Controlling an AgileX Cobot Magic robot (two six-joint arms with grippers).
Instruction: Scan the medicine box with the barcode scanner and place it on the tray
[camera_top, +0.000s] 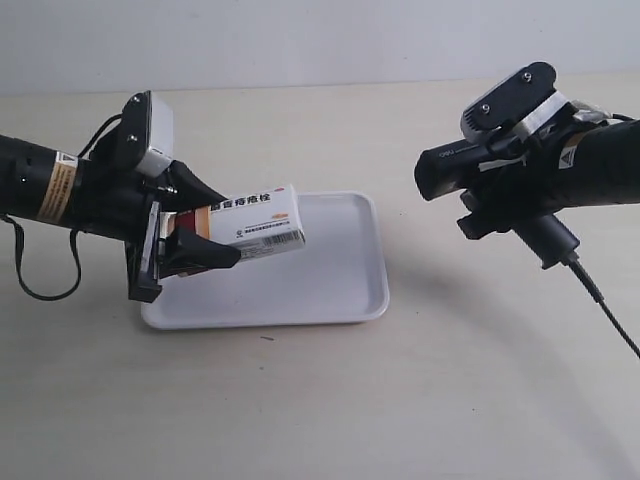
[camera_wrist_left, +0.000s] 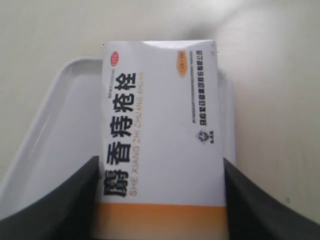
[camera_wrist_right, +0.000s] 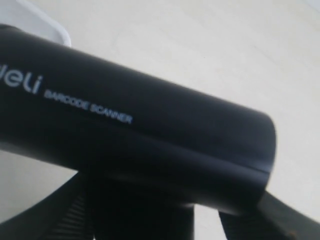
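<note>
My left gripper (camera_top: 200, 222) is shut on the medicine box (camera_top: 255, 222), a white box with black lettering and an orange band at the gripped end. It hangs above the near left part of the white tray (camera_top: 340, 270). In the left wrist view the medicine box (camera_wrist_left: 165, 135) sits between both black fingers (camera_wrist_left: 65, 205), with the tray (camera_wrist_left: 55, 130) beneath. My right gripper (camera_top: 500, 195) is shut on the black barcode scanner (camera_top: 470, 165); its head points toward the box and its cable (camera_top: 605, 305) trails off. The barcode scanner (camera_wrist_right: 150, 140) fills the right wrist view.
The beige table (camera_top: 330, 400) spreads around the tray. The scanner's cable runs toward the exterior view's right edge. A black cable loop (camera_top: 40, 270) hangs under the arm at the exterior view's left.
</note>
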